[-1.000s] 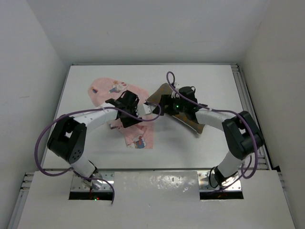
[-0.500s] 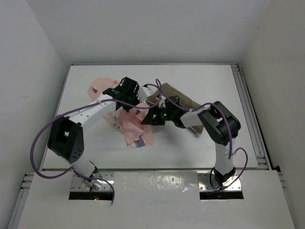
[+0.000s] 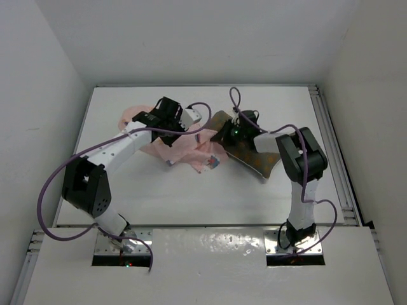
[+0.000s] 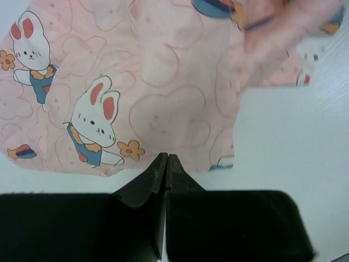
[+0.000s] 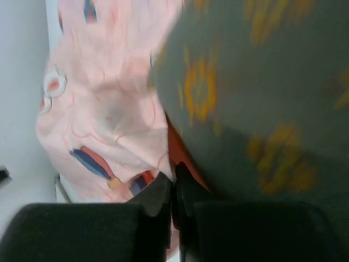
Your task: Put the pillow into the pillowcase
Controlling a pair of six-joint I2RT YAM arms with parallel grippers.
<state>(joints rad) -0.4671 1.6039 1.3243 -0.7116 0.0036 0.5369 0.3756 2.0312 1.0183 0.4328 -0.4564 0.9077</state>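
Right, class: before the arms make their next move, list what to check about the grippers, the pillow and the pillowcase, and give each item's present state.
1. Left gripper shut at the pillowcase edge: ok.
2. Pillowcase truly pinched in it: cannot tell.
3. Right gripper shut beside the pillow: ok.
4. Pillow edge held by it: cannot tell, the view is blurred.
5. Pillowcase opening visible: cannot tell, it lies crumpled.
6. Pillow inside pillowcase: not ok, mostly uncovered in the top view.

Left claw [image 4: 166,159] pinched tight, right claw [image 5: 173,179] likewise; both arms angled inward
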